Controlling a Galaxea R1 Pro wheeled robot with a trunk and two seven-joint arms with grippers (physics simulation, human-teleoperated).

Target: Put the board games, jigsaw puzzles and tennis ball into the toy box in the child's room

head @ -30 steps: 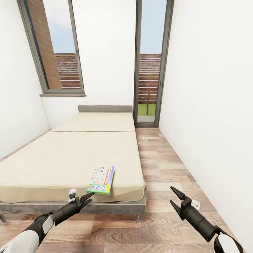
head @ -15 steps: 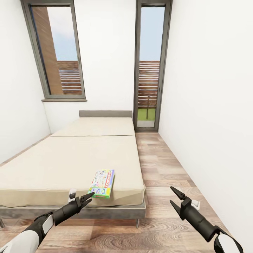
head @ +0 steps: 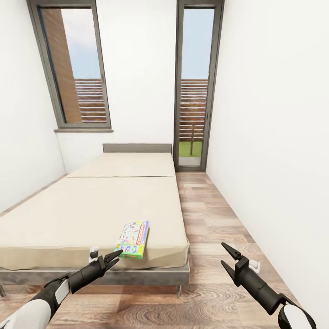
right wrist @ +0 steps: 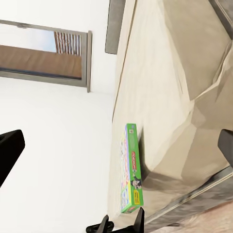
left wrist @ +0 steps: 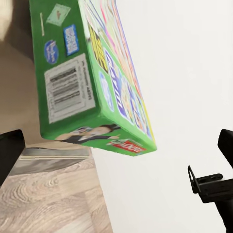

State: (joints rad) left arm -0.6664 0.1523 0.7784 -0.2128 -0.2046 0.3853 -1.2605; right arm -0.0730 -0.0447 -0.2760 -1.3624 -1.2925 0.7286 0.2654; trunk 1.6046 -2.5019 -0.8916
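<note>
One of the board games (head: 133, 238), a flat green-edged box with a white, blue and red printed lid, lies on the beige bed (head: 91, 205) near its foot corner. My left gripper (head: 115, 257) is open, its tips just in front of the box's near corner and holding nothing. The left wrist view has the box (left wrist: 92, 77) close ahead, beyond the dark fingers (left wrist: 9, 150). My right gripper (head: 225, 254) is open and empty above the wood floor, to the right of the bed. From the right wrist the box (right wrist: 131, 170) sits at the mattress edge (right wrist: 165, 97).
The bed's grey headboard (head: 137, 147) stands against the far wall under a tall window (head: 75, 68). A glazed door (head: 194, 87) closes the far end of a wood-floor aisle (head: 210, 214) between the bed and the right white wall (head: 278, 137).
A second ago the whole picture shifted slightly as the camera moved. Over the last half second nothing has moved, and both grippers stay open.
</note>
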